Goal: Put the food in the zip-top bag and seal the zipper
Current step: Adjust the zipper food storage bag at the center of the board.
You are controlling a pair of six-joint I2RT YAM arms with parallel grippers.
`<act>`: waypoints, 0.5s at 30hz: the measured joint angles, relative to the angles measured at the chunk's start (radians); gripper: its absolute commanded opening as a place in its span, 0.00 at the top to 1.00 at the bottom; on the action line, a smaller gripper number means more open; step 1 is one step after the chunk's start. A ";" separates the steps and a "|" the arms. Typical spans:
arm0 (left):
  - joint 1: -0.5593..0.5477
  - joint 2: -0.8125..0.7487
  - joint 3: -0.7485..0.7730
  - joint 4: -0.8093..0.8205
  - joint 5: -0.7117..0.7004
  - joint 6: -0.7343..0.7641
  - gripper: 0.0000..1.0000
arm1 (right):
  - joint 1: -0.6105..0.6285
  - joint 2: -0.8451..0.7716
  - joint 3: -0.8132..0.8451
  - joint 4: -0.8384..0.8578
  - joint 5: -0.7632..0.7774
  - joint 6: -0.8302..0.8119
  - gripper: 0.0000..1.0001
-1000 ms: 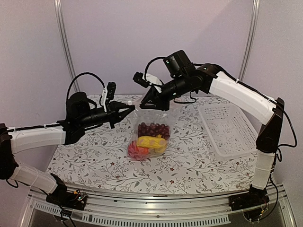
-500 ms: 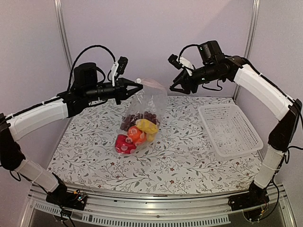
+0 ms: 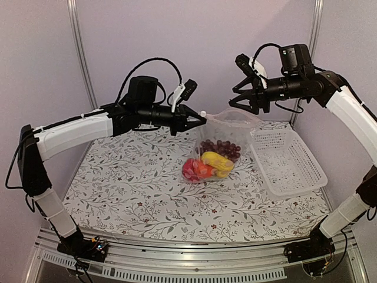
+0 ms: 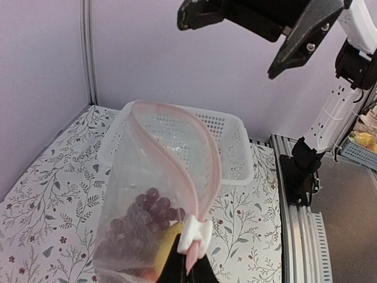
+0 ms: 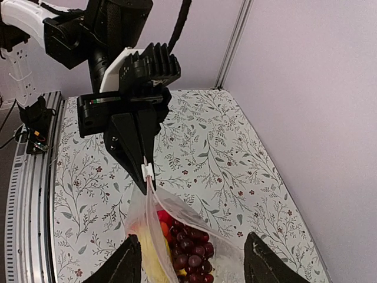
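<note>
1. Transparent crinkly zip-top bag (image 3: 231,127), toy food (image 3: 212,163) inside, sags onto the flowered table (image 3: 118,177).
2. Left gripper (image 3: 200,119) pinches the white tab (image 4: 195,233) at its mouth's end; right gripper (image 3: 238,99) stands spread, empty, nearby.
3. Limp, slippery film (bottom-heavy): likely best gripped along the stiffer zipper strip (image 4: 207,154).

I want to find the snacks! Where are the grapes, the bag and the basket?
grapes (image 3: 219,146), top view, middle of the bunch.
bag (image 4: 135,171), left wrist view, clear upper wall.
basket (image 3: 288,162), top view, bare mesh floor.

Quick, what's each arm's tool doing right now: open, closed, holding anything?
Left tool: closed on the zipper end of the zip-top bag.
Right tool: open, holding nothing.
</note>
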 measured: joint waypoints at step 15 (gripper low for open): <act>-0.019 -0.039 -0.161 0.012 -0.030 0.053 1.00 | 0.087 0.085 -0.040 -0.009 -0.108 -0.017 0.43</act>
